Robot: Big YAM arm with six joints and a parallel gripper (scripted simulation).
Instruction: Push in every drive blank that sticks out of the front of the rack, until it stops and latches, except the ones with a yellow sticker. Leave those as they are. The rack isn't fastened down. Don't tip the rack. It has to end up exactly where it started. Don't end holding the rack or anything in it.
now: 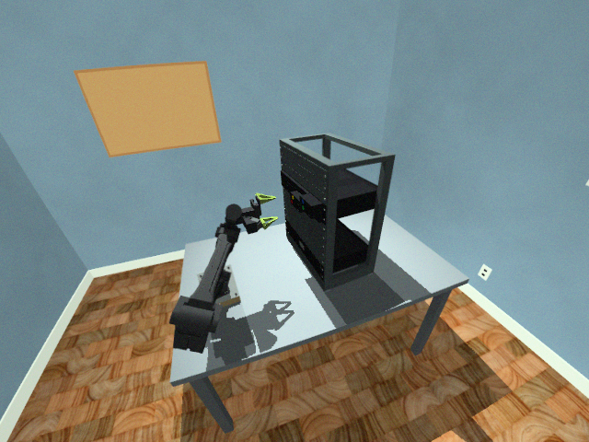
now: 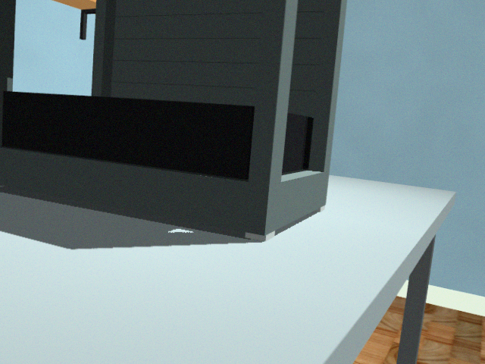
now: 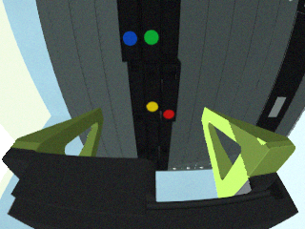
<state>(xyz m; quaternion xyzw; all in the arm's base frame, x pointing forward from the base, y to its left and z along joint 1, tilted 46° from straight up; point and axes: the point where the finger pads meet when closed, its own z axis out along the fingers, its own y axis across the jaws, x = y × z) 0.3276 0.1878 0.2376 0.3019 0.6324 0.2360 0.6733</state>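
A dark grey open-frame rack (image 1: 332, 228) (image 2: 273, 117) (image 3: 76, 57) stands on the grey table (image 1: 285, 295) (image 2: 195, 293). A black drive bay (image 1: 298, 202) sits mid-height in its front face. In the wrist view the blanks carry a blue sticker (image 3: 130, 38), a green sticker (image 3: 152, 37), a yellow sticker (image 3: 152, 106) and a red sticker (image 3: 168, 114). One blank (image 1: 314, 206) juts out of the front in the top view; I cannot tell how far the others stand out. My gripper (image 1: 273, 207) (image 3: 152, 113) is open and empty. It hovers a short way in front of the bay, facing it, without touching.
The arm's base (image 1: 192, 323) sits about midway along the table's left side, with a small tan block (image 1: 231, 300) beside it. The rack stands near the table's far right side, its foot (image 2: 258, 236) not far from the table edge (image 2: 430, 219). A cork board (image 1: 147, 107) hangs on the wall.
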